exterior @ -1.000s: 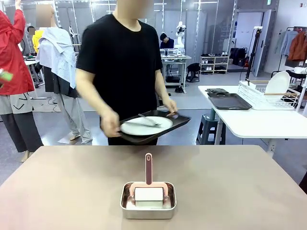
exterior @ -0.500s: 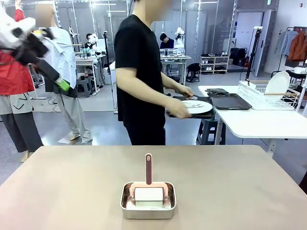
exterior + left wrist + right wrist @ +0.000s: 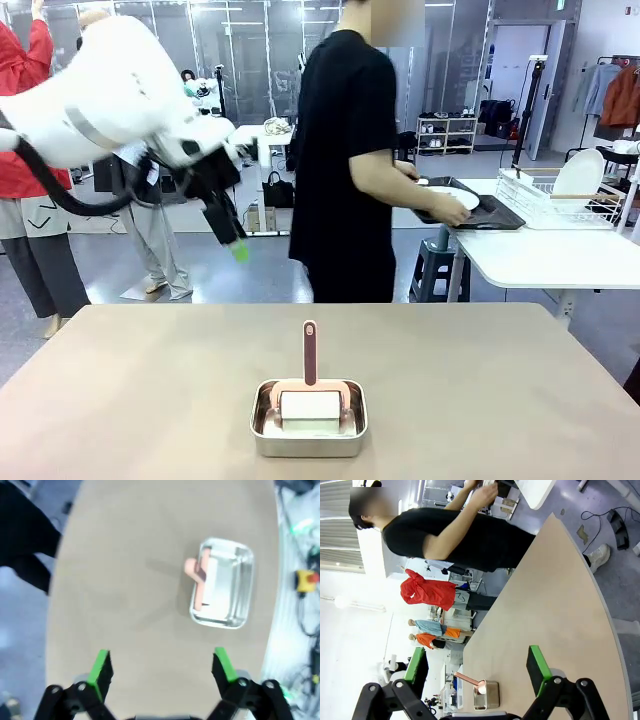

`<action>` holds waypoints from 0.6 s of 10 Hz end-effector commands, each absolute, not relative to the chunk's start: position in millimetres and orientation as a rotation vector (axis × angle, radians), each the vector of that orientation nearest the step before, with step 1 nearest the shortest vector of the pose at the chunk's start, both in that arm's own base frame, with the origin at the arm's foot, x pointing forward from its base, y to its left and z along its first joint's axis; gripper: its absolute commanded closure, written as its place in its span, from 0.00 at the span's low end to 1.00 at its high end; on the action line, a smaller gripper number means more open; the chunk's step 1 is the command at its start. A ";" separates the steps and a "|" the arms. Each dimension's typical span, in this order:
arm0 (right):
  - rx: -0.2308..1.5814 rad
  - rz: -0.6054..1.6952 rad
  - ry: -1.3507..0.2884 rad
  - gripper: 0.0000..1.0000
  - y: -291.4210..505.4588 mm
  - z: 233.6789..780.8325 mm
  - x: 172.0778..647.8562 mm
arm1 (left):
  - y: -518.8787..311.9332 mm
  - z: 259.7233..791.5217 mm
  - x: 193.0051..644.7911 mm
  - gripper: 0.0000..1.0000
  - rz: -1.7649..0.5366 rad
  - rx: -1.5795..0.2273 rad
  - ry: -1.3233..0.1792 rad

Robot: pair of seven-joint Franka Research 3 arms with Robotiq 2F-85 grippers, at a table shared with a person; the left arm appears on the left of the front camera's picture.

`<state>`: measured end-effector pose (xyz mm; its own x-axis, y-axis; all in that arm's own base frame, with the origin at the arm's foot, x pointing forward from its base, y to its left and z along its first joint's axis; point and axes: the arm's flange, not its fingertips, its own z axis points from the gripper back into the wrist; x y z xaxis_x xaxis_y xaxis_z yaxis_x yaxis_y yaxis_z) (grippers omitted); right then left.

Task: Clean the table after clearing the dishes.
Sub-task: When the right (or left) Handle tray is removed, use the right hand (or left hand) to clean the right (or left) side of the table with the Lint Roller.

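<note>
The beige table (image 3: 480, 400) spreads across the front view, and it also lies under my left gripper as the table (image 3: 125, 580). Beyond its far edge a person holds one of the dishes, a white plate (image 3: 455, 196) on a dark tray (image 3: 492, 213), over a white side table (image 3: 540, 255). My left gripper (image 3: 232, 240) hangs high above the table's far left, and in the left wrist view the left gripper (image 3: 162, 672) is open and holds nothing. My right gripper (image 3: 477, 672) is open too, with nothing between its fingers.
A small steel pan (image 3: 262, 432) with a pink-handled tool (image 3: 310, 350) sits at the table's near middle; the same pan (image 3: 240, 555) lies ahead of the left gripper. A dish rack (image 3: 545, 200) with a white plate (image 3: 578, 175) stands on the side table.
The person turned right and carried the tray with the plate from the table's far edge to the side table. My left arm swung in from the upper left.
</note>
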<state>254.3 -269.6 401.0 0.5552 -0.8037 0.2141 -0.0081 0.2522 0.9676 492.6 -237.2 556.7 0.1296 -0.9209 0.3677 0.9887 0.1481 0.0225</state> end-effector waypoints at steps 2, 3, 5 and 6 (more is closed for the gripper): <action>1.204 -0.615 -0.853 0.00 -266.5 400.7 251.7 | -246.0 515.3 483.8 0.00 -1.470 -0.228 -0.291; 1.204 -0.615 -0.853 0.00 -266.5 400.7 251.7 | -254.8 533.7 486.3 0.00 -1.449 -0.239 -0.283; 1.204 -0.615 -0.853 0.00 -266.5 400.7 251.7 | -254.8 533.7 486.3 0.00 -1.449 -0.239 -0.283; 1.204 -0.615 -0.853 0.00 -266.5 400.7 251.7 | -254.8 533.7 486.3 0.00 -1.449 -0.239 -0.283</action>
